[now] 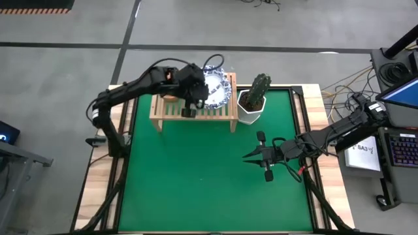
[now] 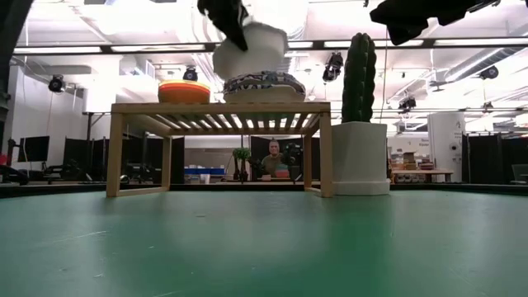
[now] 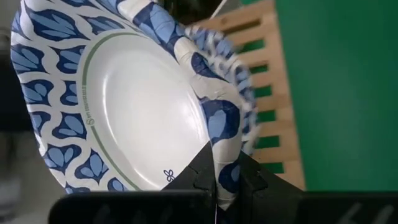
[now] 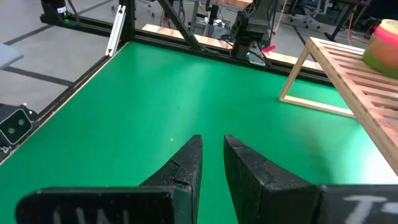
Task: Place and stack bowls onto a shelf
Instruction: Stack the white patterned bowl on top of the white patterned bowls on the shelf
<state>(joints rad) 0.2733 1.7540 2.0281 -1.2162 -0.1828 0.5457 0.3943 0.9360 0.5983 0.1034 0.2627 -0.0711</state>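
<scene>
My left gripper [image 1: 194, 98] is over the wooden shelf [image 1: 192, 112], shut on a white bowl with a blue patterned rim [image 3: 137, 106]. In the low view this bowl [image 2: 247, 49] is tilted just above a stack of patterned bowls [image 2: 264, 82] on the slatted top. I cannot tell whether it touches the stack. A stack of small plastic bowls [image 2: 184, 91] sits on the shelf's left part. My right gripper [image 4: 212, 146] hovers over the green mat right of centre, its fingers a narrow gap apart and holding nothing. My left gripper pinches the patterned bowl by its rim [image 3: 219, 140], one finger inside the bowl and one on its outer wall. It holds the bowl tilted steeply on edge. The bowl's lower side is close over the stack on the shelf.
A white angular pot with a green cactus [image 1: 253, 101] stands right beside the shelf's right end. The green mat [image 1: 196, 183] lies open in front of the shelf. Wooden table borders and black frame rails run along both sides. A person [image 2: 273, 158] sits far behind the table.
</scene>
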